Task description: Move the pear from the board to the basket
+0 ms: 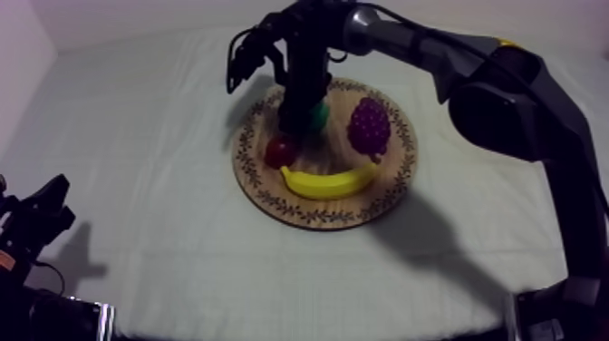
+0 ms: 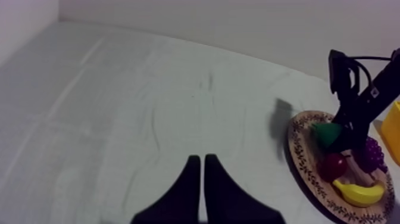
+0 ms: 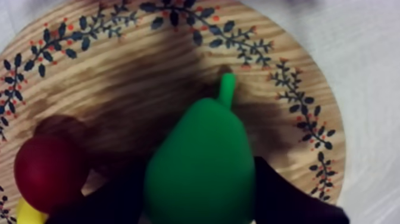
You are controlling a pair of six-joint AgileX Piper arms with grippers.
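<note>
The green pear (image 3: 201, 156) stands on the round wooden board (image 3: 119, 65) with its stem pointing away from the camera. My right gripper (image 3: 199, 184) is closing on the pear, a black finger (image 3: 280, 196) on each side. From above, the right gripper (image 1: 302, 116) reaches down onto the board (image 1: 390, 195), and only a bit of the pear (image 1: 320, 115) shows. A corner of the yellow basket (image 2: 393, 128) shows just beyond the board (image 2: 300, 149). My left gripper (image 1: 43, 213) rests shut, low at the left of the table; its fingers (image 2: 189, 179) lie together.
Also on the board are a small red fruit (image 1: 279, 151) next to the pear, a banana (image 1: 328, 182) along the near rim and a bunch of grapes (image 1: 369, 127) to the right. Open cloth lies to the left and in front.
</note>
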